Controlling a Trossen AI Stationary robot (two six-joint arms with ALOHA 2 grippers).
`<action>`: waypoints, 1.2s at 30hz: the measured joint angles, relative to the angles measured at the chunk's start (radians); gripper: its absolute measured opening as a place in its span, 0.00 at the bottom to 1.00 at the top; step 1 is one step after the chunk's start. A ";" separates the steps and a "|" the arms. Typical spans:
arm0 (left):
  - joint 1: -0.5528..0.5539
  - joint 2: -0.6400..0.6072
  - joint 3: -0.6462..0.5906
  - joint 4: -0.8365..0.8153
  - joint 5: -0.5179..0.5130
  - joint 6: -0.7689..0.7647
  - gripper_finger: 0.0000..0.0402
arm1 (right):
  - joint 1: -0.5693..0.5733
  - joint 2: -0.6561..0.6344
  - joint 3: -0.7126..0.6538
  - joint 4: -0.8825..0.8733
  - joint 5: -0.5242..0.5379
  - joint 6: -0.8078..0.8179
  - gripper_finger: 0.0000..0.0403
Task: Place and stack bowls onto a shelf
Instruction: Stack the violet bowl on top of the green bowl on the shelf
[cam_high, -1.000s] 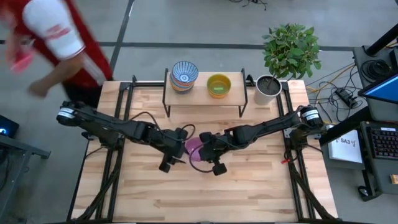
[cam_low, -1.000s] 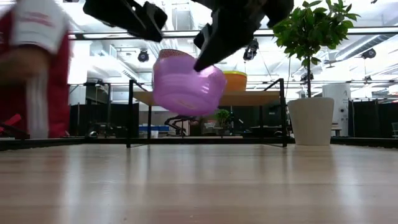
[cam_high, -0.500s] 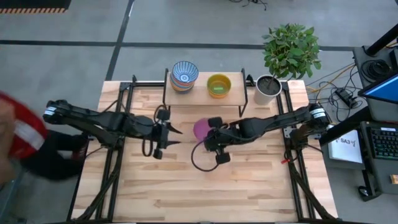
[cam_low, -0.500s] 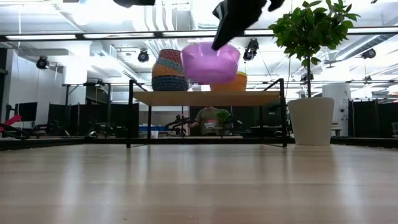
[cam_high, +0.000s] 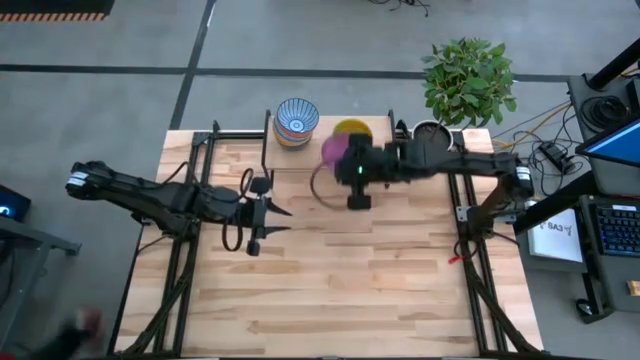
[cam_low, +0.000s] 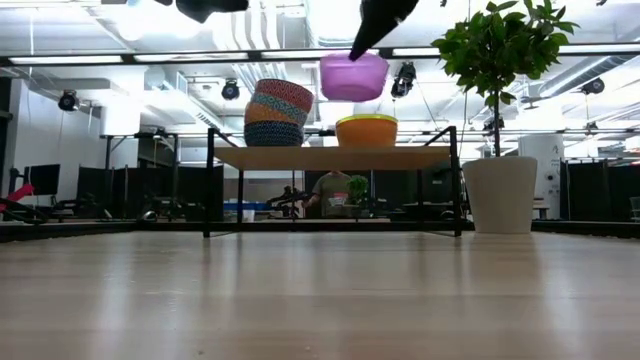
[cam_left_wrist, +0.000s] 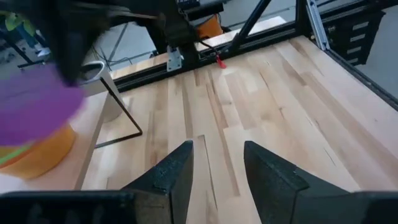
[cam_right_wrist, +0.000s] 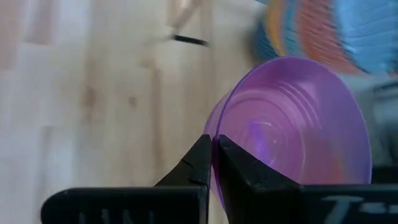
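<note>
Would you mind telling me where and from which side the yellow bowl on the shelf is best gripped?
I would take the yellow bowl by its rim, from above, one finger inside and one outside. It sits upright and open-mouthed on the shelf, so the thin wall is exposed; the right gripper holds the purple bowl that same way.

Right arm is stretched out flat across the back of the table, wrist level, and the right gripper (cam_right_wrist: 213, 163) has its fingers pinched tight together. Left arm hangs over the left-middle of the table, the left gripper (cam_left_wrist: 216, 168) with its fingers spread apart, holding nothing.
</note>
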 joint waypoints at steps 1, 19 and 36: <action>0.000 0.000 -0.004 -0.001 0.000 0.000 0.31 | -0.026 0.000 0.007 -0.004 0.000 -0.005 0.03; 0.000 0.000 -0.010 0.002 -0.001 0.008 0.31 | -0.276 0.003 -0.042 0.033 -0.136 -0.021 0.03; 0.000 0.000 -0.010 0.002 -0.002 0.010 0.31 | -0.275 0.004 -0.072 0.082 -0.134 -0.020 0.03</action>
